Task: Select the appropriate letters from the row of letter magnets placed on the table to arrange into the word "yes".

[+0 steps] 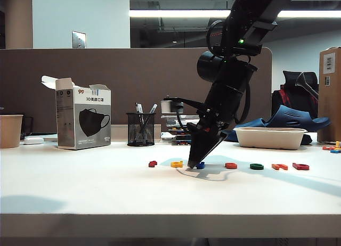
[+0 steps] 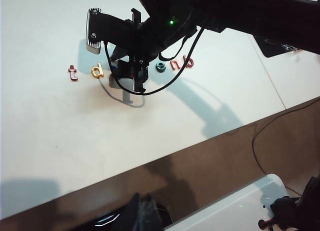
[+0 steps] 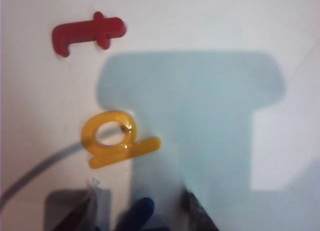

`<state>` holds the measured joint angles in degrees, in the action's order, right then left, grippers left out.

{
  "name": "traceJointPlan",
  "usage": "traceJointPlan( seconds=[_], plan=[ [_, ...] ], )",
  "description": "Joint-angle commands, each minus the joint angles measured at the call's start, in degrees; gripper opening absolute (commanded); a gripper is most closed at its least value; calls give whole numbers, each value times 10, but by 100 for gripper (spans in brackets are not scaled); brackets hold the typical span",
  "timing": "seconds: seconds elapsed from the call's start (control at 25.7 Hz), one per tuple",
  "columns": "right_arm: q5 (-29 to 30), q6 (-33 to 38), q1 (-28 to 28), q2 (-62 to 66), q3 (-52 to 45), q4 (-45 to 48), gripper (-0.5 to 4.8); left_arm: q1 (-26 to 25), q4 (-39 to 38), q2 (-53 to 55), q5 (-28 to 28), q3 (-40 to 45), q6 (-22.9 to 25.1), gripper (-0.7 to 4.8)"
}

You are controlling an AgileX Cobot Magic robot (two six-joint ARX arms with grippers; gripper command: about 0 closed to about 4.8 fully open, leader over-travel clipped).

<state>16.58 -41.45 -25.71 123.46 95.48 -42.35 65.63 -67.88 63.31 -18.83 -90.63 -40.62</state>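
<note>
The blue letter (image 1: 200,165) lies on the white surface (image 1: 106,187) at lower centre of the exterior view, third from the left in the row of letter magnets. In the right wrist view the blue letter (image 3: 136,213) sits between the two fingertips (image 3: 92,201); only its upper end is in view. The right gripper (image 1: 201,160) points steeply down onto it from the dark arm that enters from the top right. Its jaws stand partly open on either side of the blue letter; whether they already press on it cannot be told.

Just left of the blue letter is the yellow letter (image 1: 177,164), and left of that the dark red letter (image 1: 153,163). To the right of the gripper follow the orange-red letter (image 1: 230,165), the green letter (image 1: 257,166), the orange letter (image 1: 279,166) and the red letter (image 1: 300,166), all flat and apart from one another.

The left gripper is seen only at the bottom of the left wrist view; the left wrist view looks down from a distance on the row and on the right arm.

Behind the row, a pale tray (image 1: 270,138) stands at right, a mesh pen holder (image 1: 140,129) at centre and a mask box (image 1: 83,119) at left.
</note>
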Motion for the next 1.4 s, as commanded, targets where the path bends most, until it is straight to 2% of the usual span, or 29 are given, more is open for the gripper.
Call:
traceJointPlan(
  seconds=[0.04,0.16,0.39,0.47,1.2,1.32,1.4],
  plan=[
    [-12,2,0,9,-7,-35,235,0,7,-1,0,-2,-1,-6],
    [-12,2,0,9,-7,-37,169,0,7,-1,0,-3,-1,-6],
    [-13,2,0,9,-7,-39,165,0,7,-1,0,-2,-1,-6],
    [-13,2,0,9,-7,-39,143,0,7,-1,0,-3,-1,-6],
    [-17,3,0,10,-7,-41,133,0,7,-1,0,-3,-1,-6],
    [-17,3,0,10,-7,-40,84,0,7,-1,0,-3,-1,-6],
    [-17,3,0,10,-7,-39,84,0,7,-1,0,-3,-1,-6]
  ],
)
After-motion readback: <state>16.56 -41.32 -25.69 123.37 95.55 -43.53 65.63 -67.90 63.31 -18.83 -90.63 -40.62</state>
